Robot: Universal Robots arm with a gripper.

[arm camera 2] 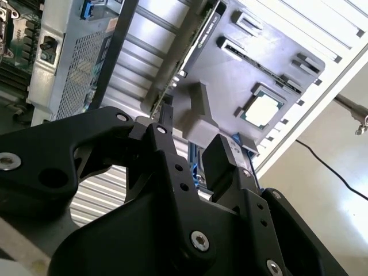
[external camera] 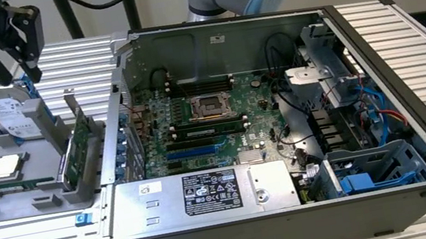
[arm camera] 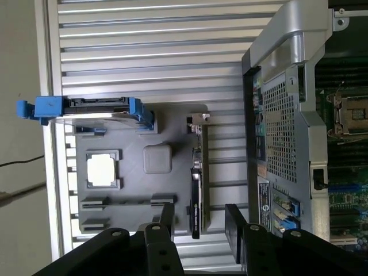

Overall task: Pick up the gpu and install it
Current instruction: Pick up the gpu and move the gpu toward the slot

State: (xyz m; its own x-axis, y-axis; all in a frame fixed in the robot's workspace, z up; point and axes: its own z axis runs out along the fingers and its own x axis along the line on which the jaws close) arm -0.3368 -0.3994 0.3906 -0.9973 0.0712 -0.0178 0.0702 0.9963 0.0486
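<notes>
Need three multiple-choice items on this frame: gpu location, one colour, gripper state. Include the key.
1. Where is the gpu?
A. On edge in the gray holder
B. Seated on the motherboard
C. Between shut fingers

2. What colour are the hard drive rails?
A. Red
B. Blue
C. Yellow

3. What state is the gripper in?
A. Shut on the gpu
B. Shut on the hard drive
C. Open, holding nothing

Key:
1 A, the card stands in the holder outside the case.
2 B, blue tabs flank the drive.
3 C, the fingers are apart, above the holder.
</notes>
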